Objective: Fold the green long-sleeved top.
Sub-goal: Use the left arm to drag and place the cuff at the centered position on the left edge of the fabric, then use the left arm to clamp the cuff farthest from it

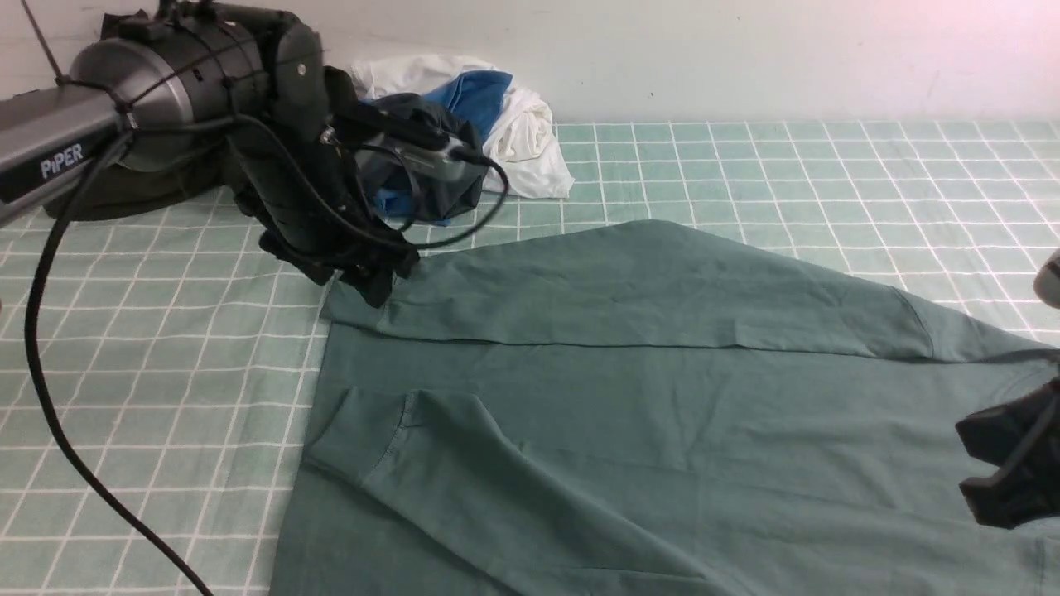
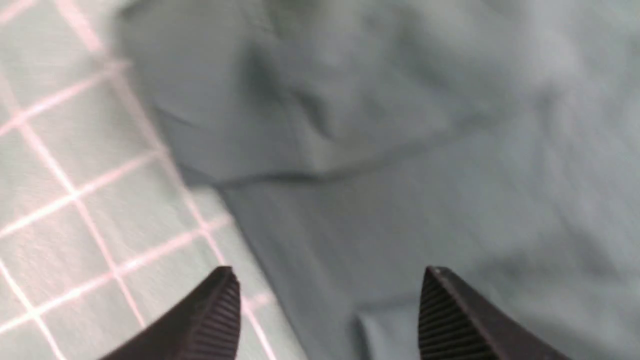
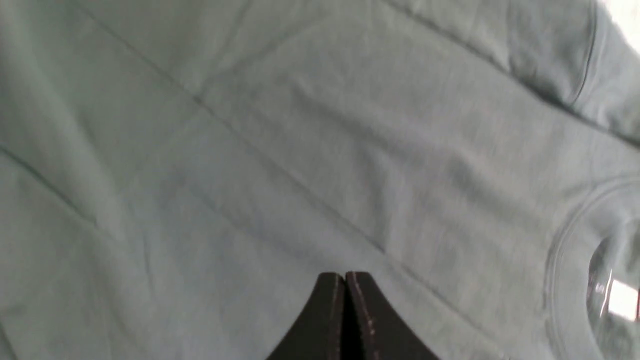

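Setting: a table under a pale green checked cloth (image 1: 149, 348) with white grid lines, plain white wall (image 1: 745, 58) behind.

The left gripper (image 2: 330, 300) has its jaws spread wide with nothing between them. It hovers just over the far-left corner of the top (image 1: 629, 430), right where a cuff (image 1: 352, 314) ends. My guess is that's the drop-off spot for the far sleeve (image 1: 629, 290), which lies folded across the body from the right shoulder over to the left edge. That makes sense if the plan is sleeves in first, then the body.

The right gripper (image 3: 345, 300) sits at the right edge with its jaws pressed tight together. I don't see any cloth pinched in there, so it looks parked above the top near the neck (image 3: 565, 235).

The top itself lies flat, filling the near middle and right of the table. A second sleeve (image 1: 464, 472) lies angled in over the near-left part. Probably the body fold comes next, just my read.

Writing: "PiPER" in white on the left arm (image 1: 50, 141). There's a white tag (image 3: 622, 300) inside the neck, too blurry to read.

At the far side, just behind the top, sits a pile (image 1: 513, 124) of white, blue and dark clothes.
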### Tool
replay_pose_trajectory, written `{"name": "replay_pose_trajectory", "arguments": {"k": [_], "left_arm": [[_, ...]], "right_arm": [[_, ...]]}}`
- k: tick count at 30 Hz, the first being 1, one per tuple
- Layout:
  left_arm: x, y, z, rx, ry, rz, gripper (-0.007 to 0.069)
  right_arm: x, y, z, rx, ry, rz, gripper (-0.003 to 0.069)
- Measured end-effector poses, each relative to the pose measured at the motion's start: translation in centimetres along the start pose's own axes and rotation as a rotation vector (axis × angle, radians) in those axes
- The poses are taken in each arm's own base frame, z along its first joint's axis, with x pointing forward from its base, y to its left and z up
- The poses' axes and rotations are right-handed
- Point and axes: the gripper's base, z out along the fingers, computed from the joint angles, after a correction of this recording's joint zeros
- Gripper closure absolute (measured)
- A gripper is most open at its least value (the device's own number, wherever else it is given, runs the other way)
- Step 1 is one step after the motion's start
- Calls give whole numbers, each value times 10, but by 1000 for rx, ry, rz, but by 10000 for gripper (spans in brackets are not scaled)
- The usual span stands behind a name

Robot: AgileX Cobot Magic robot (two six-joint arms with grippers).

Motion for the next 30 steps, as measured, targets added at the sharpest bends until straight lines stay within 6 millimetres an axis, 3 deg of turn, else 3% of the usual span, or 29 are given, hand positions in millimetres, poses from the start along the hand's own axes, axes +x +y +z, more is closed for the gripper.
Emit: {"name": "replay_pose_trajectory", "arguments": {"k": [4, 11, 15, 22, 26, 30], "left_arm": [[-2, 26, 31, 40, -31, -135, 162], [0, 34, 74, 62, -33, -194, 177], [0, 35, 77, 61, -31, -196, 247], [-3, 36, 76, 52, -57, -193, 563], [-3, 40, 75, 11, -51, -158, 614], [-1, 45, 75, -46, -38, -136, 568]], "right_arm": [[-6, 0, 4, 3, -45, 0, 676], [-8, 0, 24, -4, 8, -3, 676], [-7, 0, 34, -8, 45, -4, 676], [-6, 1, 45, -13, 86, -5, 676], [-6, 1, 45, -13, 86, -5, 676], [-6, 1, 45, -13, 86, -5, 676]]}}
